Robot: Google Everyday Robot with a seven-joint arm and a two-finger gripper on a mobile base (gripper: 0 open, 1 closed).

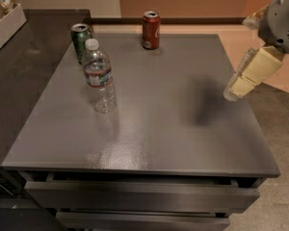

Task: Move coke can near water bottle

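The coke can (pixel 151 30), red with white lettering and a silver top, stands upright at the far edge of the grey table (pixel 173 129), a little left of its middle. The water bottle (pixel 98 77), clear with a white cap and a red-and-white label band, stands upright on the table's left part, nearer to me than the can. My gripper (pixel 242 82), cream coloured, hangs over the table's right edge, well to the right of both and touching neither. It holds nothing that I can see.
A green can (pixel 81 41) stands just behind the water bottle at the far left corner. A darker counter (pixel 19 81) adjoins the table on the left, with a white tray (pixel 5 25) of packets. Drawers (pixel 135 196) run below the front edge.
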